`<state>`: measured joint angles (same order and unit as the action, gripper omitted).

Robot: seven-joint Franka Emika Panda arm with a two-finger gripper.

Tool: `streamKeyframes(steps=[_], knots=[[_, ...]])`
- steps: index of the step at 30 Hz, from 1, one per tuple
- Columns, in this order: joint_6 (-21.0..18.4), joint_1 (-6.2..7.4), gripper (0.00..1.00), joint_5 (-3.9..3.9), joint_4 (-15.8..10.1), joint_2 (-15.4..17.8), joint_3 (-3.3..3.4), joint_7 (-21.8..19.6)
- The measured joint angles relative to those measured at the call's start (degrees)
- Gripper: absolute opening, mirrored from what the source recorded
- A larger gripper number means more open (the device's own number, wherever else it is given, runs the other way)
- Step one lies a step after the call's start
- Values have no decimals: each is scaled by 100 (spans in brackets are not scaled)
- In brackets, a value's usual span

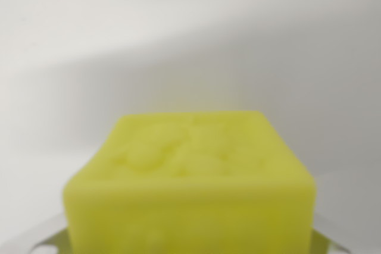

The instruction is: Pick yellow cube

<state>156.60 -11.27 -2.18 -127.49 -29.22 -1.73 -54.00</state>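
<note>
A: so where's the cube (189,176) sitting right now?

B: it's filling the bottom middle of the wrist view, super close and blurry; the top face is looking bumpy; a pale, plain surface (178,40) is spreading out behind it, with a soft shadow lying across it

A: and the pincer?

B: shiny metal bits (36,237) are peeking out at both bottom corners, right beside the cube; honestly I can't tell how far open it is or whether it's gripping anything

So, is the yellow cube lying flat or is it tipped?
Flat, as far as the blurred wrist view shows: the yellow cube has its top face level and its front edge horizontal. Whether the end effector grips it, cannot tell.
</note>
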Motion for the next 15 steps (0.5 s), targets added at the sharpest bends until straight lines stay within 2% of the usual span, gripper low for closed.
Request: streamKeyframes(steps=[15], knots=[[-421,10,0,63,-110,536,0,44]])
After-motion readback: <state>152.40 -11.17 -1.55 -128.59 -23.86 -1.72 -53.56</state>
